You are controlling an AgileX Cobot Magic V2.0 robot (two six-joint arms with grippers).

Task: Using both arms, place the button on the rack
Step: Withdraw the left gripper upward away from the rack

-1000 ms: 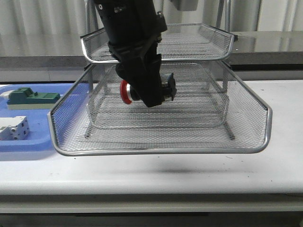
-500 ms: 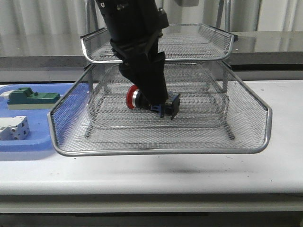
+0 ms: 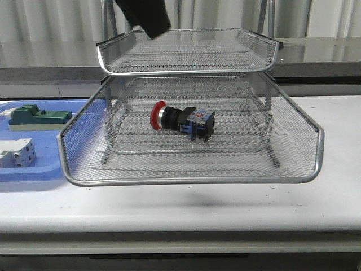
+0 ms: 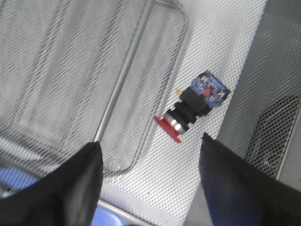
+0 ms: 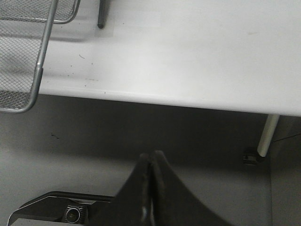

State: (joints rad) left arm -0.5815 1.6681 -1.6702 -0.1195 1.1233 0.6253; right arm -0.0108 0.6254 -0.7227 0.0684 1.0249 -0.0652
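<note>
The button [image 3: 181,121] lies on its side on the mesh of the pulled-out middle tray of the rack [image 3: 192,175], red cap to the left and blue block to the right, free of any grip. The left gripper [image 4: 149,176] hangs above it with its fingers [image 4: 75,188] spread wide and nothing between them. The right gripper [image 5: 150,181] sits off the table's near edge, fingers pressed together and empty. On the far left, a blue tray [image 3: 34,169] holds a green block [image 3: 38,117] and a white block [image 3: 16,152].
</note>
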